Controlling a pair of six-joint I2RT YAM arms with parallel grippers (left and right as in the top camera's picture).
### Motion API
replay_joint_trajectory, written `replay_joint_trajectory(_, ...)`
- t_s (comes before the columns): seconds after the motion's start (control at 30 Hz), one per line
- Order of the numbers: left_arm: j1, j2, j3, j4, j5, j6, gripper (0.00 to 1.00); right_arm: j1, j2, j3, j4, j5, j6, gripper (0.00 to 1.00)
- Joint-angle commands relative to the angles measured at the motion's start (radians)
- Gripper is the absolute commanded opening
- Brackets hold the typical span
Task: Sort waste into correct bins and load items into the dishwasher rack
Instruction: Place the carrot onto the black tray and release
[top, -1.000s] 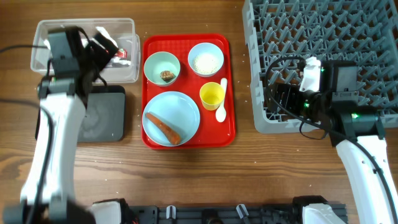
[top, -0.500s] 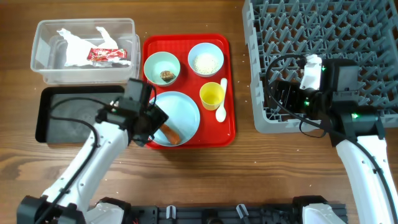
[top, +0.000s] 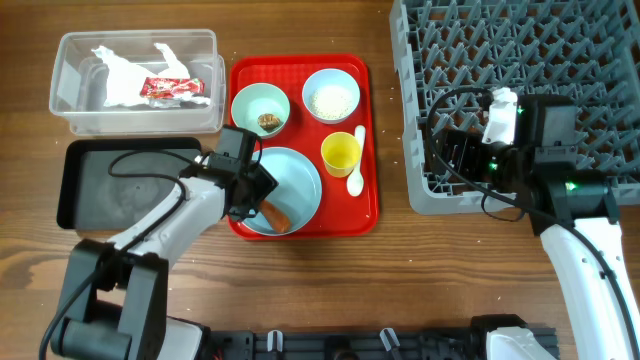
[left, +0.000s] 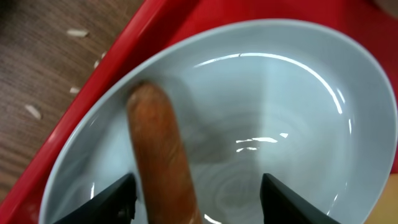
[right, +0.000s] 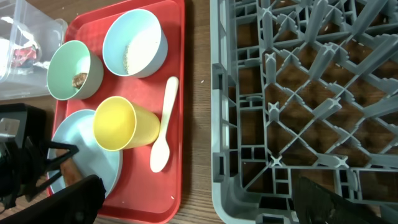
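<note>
The left gripper (left: 199, 202) hovers low over the pale blue plate (left: 280, 93) on the red tray (top: 352, 215), fingers spread. The orange carrot-like stick (left: 163, 155) lies on the plate between them. The right gripper (right: 202, 202), also spread, hangs above the near left corner of the grey dishwasher rack (right: 298, 93).

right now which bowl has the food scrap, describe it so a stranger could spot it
Find the red serving tray lying between the clear tub and the grey rack. Along its far edge, at the end nearer the tub, sits the pale green bowl. It holds one brown scrap, whereas the pale blue bowl beside it holds white rice.
</note>
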Motion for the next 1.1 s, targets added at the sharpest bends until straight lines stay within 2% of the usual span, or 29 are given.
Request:
replay_joint_trajectory(0.0,-0.004,0.076,-0.034,-0.004,0.001,0.052,0.18,-0.003,0.005,0.018,0.000,-0.010,0.003,1.00)
replay_joint_trajectory(0.03,-0.004,0.076,-0.034,-0.005,0.001,0.054,0.08,-0.003,0.005,0.018,0.000,-0.010,0.004,1.00)
replay_joint_trajectory(0.07,-0.004,0.076,-0.034,-0.005,0.001,0.054,0.04,-0.003,0.005,0.018,0.000,-0.010,0.004,1.00)
replay_joint_trajectory(0.2,-0.003,0.063,-0.011,-0.029,0.003,0.056,0.04,-0.003,0.005,0.018,0.001,-0.010,0.004,1.00)
replay_joint_trajectory(0.33,0.019,0.007,0.106,-0.130,0.039,0.159,0.04,-0.003,0.005,0.018,0.001,-0.010,0.004,1.00)
replay_joint_trajectory(0.53,0.154,-0.107,0.366,-0.412,0.049,0.250,0.04,-0.003,0.005,0.018,0.004,-0.010,0.004,1.00)
replay_joint_trajectory(0.63,0.237,-0.158,0.398,-0.488,0.039,0.282,0.04,-0.003,0.005,0.018,0.003,-0.010,0.004,1.00)
replay_joint_trajectory(0.77,0.385,-0.156,0.394,-0.587,-0.093,0.282,0.04,-0.003,0.005,0.018,0.002,-0.010,0.003,1.00)
replay_joint_trajectory(0.97,0.609,-0.092,0.307,-0.440,-0.124,0.273,0.04,-0.003,0.005,0.018,-0.001,-0.010,0.004,1.00)
replay_joint_trajectory(1.07,0.680,-0.043,0.263,-0.360,-0.118,0.251,0.04,-0.003,0.005,0.018,-0.008,-0.010,0.004,1.00)
